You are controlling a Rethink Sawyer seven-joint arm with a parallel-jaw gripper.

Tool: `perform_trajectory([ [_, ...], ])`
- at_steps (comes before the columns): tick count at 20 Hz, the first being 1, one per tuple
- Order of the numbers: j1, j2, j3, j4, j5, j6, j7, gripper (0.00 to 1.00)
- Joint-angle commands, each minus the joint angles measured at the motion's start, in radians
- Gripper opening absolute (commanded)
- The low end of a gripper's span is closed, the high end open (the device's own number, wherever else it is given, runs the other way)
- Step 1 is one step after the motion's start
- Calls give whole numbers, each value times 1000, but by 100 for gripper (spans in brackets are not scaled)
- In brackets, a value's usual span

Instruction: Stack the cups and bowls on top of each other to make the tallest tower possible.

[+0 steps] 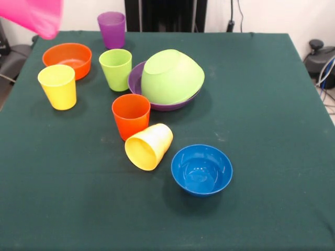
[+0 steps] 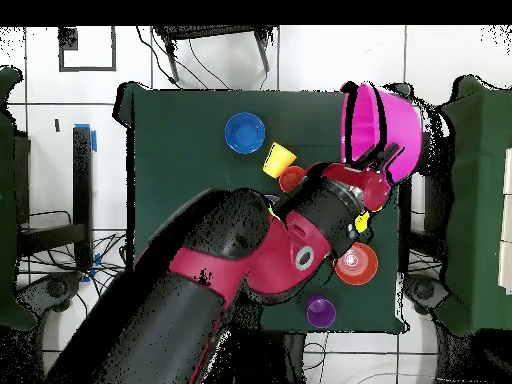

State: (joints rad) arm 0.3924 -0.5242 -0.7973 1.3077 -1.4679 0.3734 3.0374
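Observation:
My gripper (image 2: 384, 158) is shut on the rim of the pink bowl (image 2: 385, 118), which hangs tilted high above the table; only part of the pink bowl (image 1: 32, 15) shows in the front view's top left corner. On the cloth stand a purple cup (image 1: 111, 29), an orange bowl (image 1: 67, 57), a yellow cup (image 1: 57, 86), a lime green cup (image 1: 115, 68) and an orange-red cup (image 1: 131, 115). A lime green bowl (image 1: 171, 76) lies tipped over in the purple bowl (image 1: 162, 106). The yellow-orange cup (image 1: 148, 146) lies on its side beside the upright blue bowl (image 1: 201, 169).
A dark green cloth covers the table (image 1: 272, 120). My arm (image 2: 250, 260) covers much of the table's middle in the overhead view. Cables and equipment (image 1: 320, 60) lie on the floor beside the table.

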Motion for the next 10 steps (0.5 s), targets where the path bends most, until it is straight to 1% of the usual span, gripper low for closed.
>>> perform_trajectory([
  [1,-28,198,145,-48,-397,211,661,0],
  [3,-47,219,188,-52,-431,257,703,0],
  [6,-64,245,227,-64,-427,298,749,0],
  [7,-64,262,235,-71,-416,323,774,0],
  [10,-68,294,254,-86,-416,366,837,0],
])
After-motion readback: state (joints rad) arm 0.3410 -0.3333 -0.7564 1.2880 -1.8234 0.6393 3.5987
